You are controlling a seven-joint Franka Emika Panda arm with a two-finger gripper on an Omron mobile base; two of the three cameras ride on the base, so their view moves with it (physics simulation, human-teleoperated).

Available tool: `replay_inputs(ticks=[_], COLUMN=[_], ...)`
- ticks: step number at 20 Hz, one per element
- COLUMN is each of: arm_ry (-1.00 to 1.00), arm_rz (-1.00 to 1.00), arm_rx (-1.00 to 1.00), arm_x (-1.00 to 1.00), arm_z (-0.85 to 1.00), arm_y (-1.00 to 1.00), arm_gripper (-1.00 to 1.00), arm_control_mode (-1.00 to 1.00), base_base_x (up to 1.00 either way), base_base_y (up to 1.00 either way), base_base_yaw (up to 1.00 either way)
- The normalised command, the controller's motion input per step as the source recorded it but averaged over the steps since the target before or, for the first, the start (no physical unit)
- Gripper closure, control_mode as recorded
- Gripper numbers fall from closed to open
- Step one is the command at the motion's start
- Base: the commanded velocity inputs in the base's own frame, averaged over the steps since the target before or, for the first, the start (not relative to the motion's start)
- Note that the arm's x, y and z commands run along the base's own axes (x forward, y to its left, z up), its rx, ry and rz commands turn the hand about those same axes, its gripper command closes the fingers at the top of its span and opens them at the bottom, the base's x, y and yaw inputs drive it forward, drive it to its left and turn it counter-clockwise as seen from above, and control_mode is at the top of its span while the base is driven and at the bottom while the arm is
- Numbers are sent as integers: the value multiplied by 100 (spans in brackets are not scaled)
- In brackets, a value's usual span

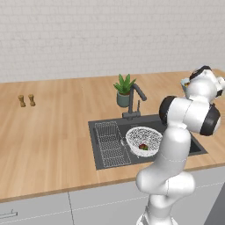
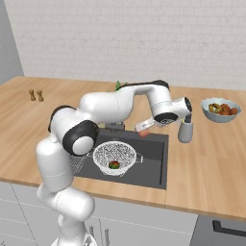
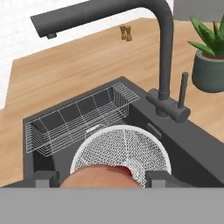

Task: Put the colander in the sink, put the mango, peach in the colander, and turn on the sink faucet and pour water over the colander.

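My claw (image 2: 144, 130) hangs over the sink (image 2: 153, 144), its two tips pinching the peach (image 3: 98, 177), which bulges pinkish-orange between them in the hand view. The colander (image 1: 143, 140) sits in the basin beside the wire rack (image 3: 74, 118), with the mango (image 1: 143, 146), dark red and green, already lying in its mesh. I judge the fruit-loading step half done: one fruit in, the second held above and toward the faucet side of the colander's rim. The next move, as I read it, calls for bringing the peach squarely over the mesh bowl, lowering it and letting go beside the mango. The faucet (image 3: 162, 52) stands behind the sink on the worktop (image 1: 48, 132), its spout dry and its lever (image 3: 183, 89) untouched.
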Motion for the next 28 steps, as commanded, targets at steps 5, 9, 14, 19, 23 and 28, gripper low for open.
replay_inputs(ticks=[5,9,14,19,23,28], arm_ry=[-14,-17,-12,0,-1,-6], arm_rz=[23,21,20,11,1,2], arm_rx=[-5,-5,-3,0,0,0], arm_x=[7,1,8,4,0,-2], arm_z=[-81,-57,-22,-37,-71,-68], arm_y=[23,42,62,38,7,3], arm_gripper=[100,100,100,100,100,100], arm_control_mode=[-100,-100,-100,-100,-100,-100], base_base_x=[0,0,0,0,0,0], base_base_y=[0,0,0,0,0,0], base_base_yaw=[0,0,0,0,0,0])
